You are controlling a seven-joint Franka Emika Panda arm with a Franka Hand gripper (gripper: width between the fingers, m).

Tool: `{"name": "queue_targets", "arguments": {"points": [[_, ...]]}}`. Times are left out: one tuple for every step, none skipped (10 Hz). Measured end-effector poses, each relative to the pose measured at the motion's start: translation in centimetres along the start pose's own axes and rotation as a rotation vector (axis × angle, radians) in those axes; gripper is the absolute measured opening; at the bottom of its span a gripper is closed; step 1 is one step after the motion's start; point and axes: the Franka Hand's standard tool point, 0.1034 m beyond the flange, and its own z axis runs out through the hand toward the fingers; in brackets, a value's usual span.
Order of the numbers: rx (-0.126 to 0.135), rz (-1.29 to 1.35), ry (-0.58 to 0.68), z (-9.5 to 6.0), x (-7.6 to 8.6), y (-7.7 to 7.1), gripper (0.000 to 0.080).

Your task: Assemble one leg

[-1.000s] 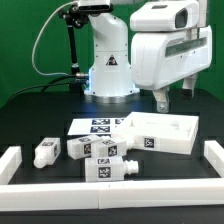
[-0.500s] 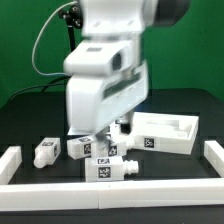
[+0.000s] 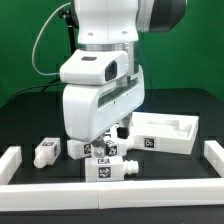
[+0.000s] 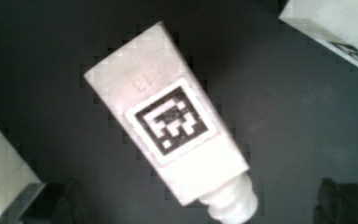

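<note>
fingers point(image 4: 19, 205): spread wide, one each side of the leg point(image 4: 167, 112), no contact seen
gripper point(image 4: 185, 199): low over table point(image 3: 170, 182)
leg: lying flat, tag point(image 4: 172, 122) facing up

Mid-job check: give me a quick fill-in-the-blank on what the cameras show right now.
1. The leg under the wrist camera shows a square black-and-white ___ on its side.
2. The gripper is ___, not closed on that leg.
3. The tray-shaped part sits on the exterior view's ___.
Missing words: tag; open; right.
</note>
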Motion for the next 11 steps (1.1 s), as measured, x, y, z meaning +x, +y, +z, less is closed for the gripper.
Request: {"name": "queue_targets", "arguments": {"points": [[-0.002, 0.003, 0.002, 1.6, -0.8, 0.1, 0.0650], [0.006, 0.008, 0.000, 2.5, -1.2, 0.0, 0.0650], [0.010, 0.009, -0.002, 2.9, -1.4, 0.0, 0.0650], [0.010, 0.009, -0.002, 2.9, -1.4, 0.0, 0.0650], [0.010, 0.009, -0.002, 2.9, -1.4, 0.0, 0.0650], [0.011, 0.009, -0.002, 2.9, -1.4, 0.0, 0.0559], [0.011, 0.009, -0.002, 2.9, -1.4, 0.0, 0.0559], [0.011, 0.009, -0.002, 2.9, -1.4, 0.0, 0.0359], [0.011, 0.009, -0.002, 2.9, -1.4, 0.0, 0.0359], [0.014, 0.007, -0.006, 2.5, -1.8, 0.1, 0.0266], [0.010, 0.012, -0.014, 0.8, -2.9, 0.6, 0.0266]]}}
